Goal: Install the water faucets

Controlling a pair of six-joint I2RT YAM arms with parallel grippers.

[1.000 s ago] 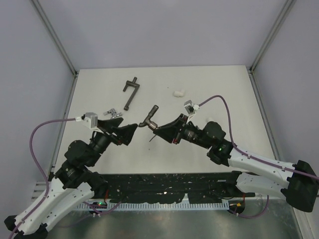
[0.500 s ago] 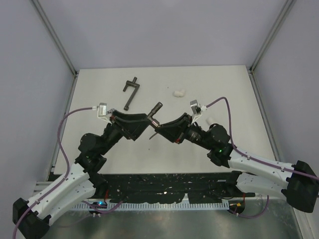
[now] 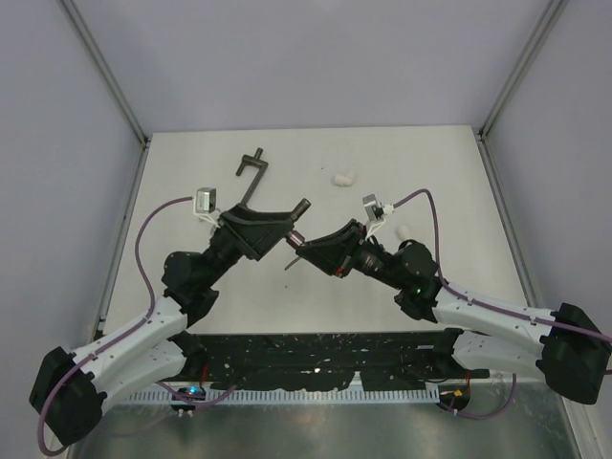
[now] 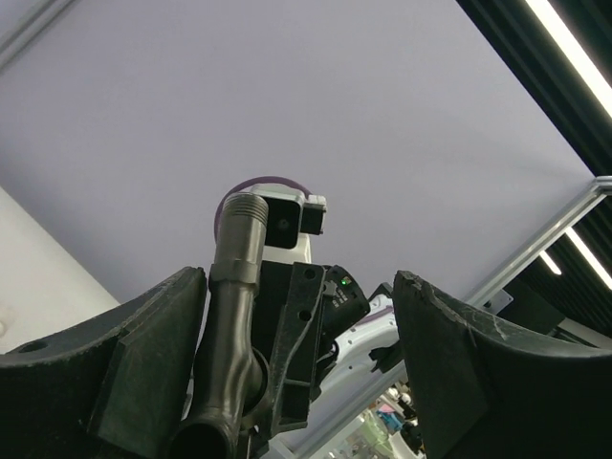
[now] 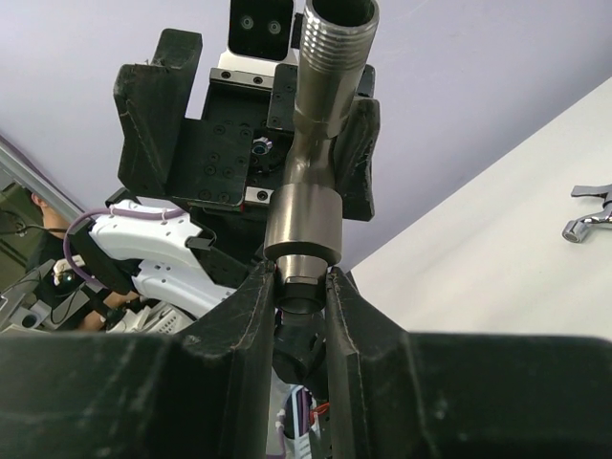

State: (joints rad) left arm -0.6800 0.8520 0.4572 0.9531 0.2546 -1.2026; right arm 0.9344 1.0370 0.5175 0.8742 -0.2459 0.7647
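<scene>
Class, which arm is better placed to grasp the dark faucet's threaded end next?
Left: the left claw, open, straddles the dark faucet; the right claw is shut on its other end.

No text, label, brand or number can be read in any view. From the left wrist, faint pale marks show on the black housing (image 4: 335, 298) beside its green light, but they are too small to read.
</scene>
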